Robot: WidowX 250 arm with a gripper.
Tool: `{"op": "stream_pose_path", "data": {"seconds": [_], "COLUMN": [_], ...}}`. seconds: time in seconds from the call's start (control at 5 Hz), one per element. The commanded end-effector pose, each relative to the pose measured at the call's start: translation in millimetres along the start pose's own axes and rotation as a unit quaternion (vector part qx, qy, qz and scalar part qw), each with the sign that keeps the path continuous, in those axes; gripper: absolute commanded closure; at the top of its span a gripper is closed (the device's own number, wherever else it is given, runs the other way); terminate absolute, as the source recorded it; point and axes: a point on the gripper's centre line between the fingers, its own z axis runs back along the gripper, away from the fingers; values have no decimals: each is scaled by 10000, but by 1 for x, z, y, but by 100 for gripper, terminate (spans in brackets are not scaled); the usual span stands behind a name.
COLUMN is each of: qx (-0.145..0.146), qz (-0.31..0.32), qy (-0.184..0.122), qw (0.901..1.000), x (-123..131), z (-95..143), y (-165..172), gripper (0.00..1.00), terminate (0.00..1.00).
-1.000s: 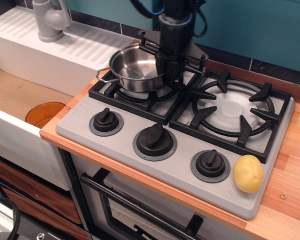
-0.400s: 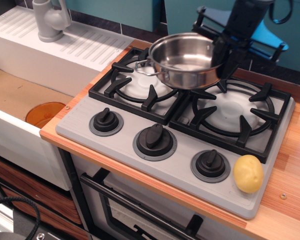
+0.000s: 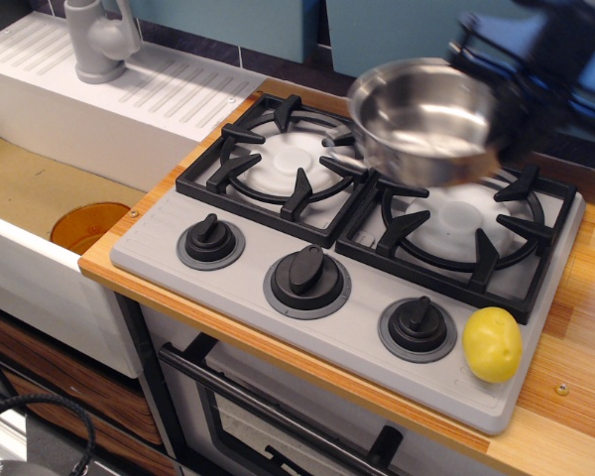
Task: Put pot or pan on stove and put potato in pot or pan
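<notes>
The shiny steel pot [image 3: 426,121] hangs in the air above the right burner of the grey stove [image 3: 357,248], blurred by motion. My gripper [image 3: 521,89] is a dark blur at the pot's right rim and is shut on it. The yellow potato [image 3: 492,343] lies on the stove's front right corner, next to the right knob [image 3: 417,327]. Both burner grates are bare.
An orange disc [image 3: 89,226] lies in the sink [image 3: 25,188] at the left. A grey faucet [image 3: 99,38] stands at the back left on the white drainboard. The wooden counter [image 3: 585,317] runs along the stove's right side.
The pot was lifted off the left burner and carried up and to the right; it now hangs over the right burner. The potato has not moved.
</notes>
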Motion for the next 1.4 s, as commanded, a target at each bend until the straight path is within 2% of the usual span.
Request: {"op": "stream_pose_path", "data": {"seconds": [0.0, 0.4, 0.6, 0.8, 1.2], "qx": [-229, -343, -337, -411, -489], "qz": [173, 100, -13, -13, -281], "qy": [-534, -794, -825, -777, -383], "qw": [9982, 9962, 9960, 9961, 9977], "x": [26, 39, 40, 39, 28], "z": [-7, -30, -32, -27, 6], "y": [-19, -27, -27, -25, -4], "gripper": [100, 100, 0, 0, 0], "terminate": [0, 0, 0, 0, 0]}}
